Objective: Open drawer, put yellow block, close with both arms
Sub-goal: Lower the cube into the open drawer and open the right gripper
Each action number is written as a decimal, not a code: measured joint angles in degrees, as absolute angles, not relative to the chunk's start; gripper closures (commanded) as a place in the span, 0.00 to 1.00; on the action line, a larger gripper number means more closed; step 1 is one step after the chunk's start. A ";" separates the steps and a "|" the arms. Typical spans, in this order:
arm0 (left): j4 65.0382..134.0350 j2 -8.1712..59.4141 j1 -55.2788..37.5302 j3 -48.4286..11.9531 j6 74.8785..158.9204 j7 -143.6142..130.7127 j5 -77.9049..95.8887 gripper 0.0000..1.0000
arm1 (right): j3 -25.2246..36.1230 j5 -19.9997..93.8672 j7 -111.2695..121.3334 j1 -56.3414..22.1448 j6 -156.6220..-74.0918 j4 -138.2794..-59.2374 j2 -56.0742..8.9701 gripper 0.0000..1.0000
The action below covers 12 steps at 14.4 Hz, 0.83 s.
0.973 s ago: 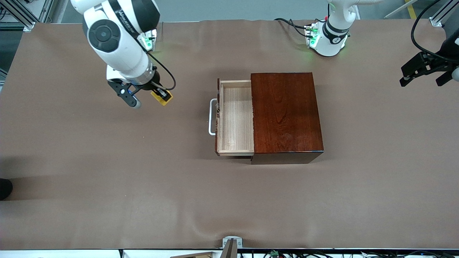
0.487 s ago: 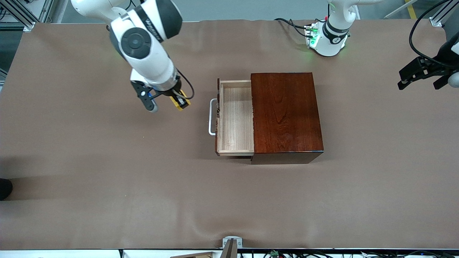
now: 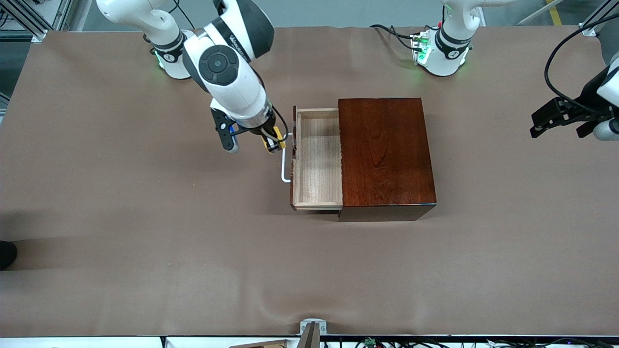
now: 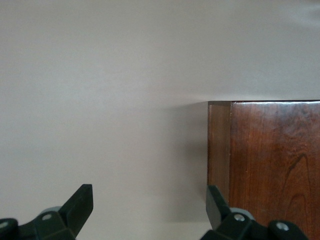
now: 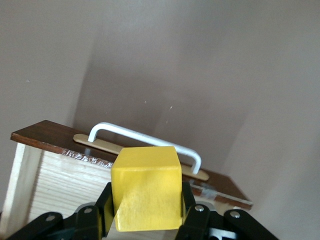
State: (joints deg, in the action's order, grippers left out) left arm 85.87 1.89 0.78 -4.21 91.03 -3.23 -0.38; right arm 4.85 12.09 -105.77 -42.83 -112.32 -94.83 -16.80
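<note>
Carrying the yellow block (image 5: 146,187) clamped in the right gripper (image 3: 272,143), we're over the drawer (image 3: 317,159) handle (image 3: 285,162). We should clear the front w/ margin, release low inside. Left gripper (image 3: 556,116) waits spread wide at its table end.

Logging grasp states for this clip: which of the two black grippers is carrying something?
The right gripper, beside the drawer's white handle, is clamped on the small yellow block. The left gripper hangs open and empty.
</note>
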 measured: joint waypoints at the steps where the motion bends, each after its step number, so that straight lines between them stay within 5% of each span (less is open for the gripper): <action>1: 85.87 2.06 0.79 -4.19 91.06 -3.23 -0.38 0.00 | 4.85 12.15 -108.31 -43.35 -113.34 -94.55 -17.43 1.00; 12: 85.45 2.07 0.82 -4.27 91.07 -3.23 -1.53 0.00 | 4.87 12.16 -121.00 -48.40 -114.92 -86.65 -27.72 1.00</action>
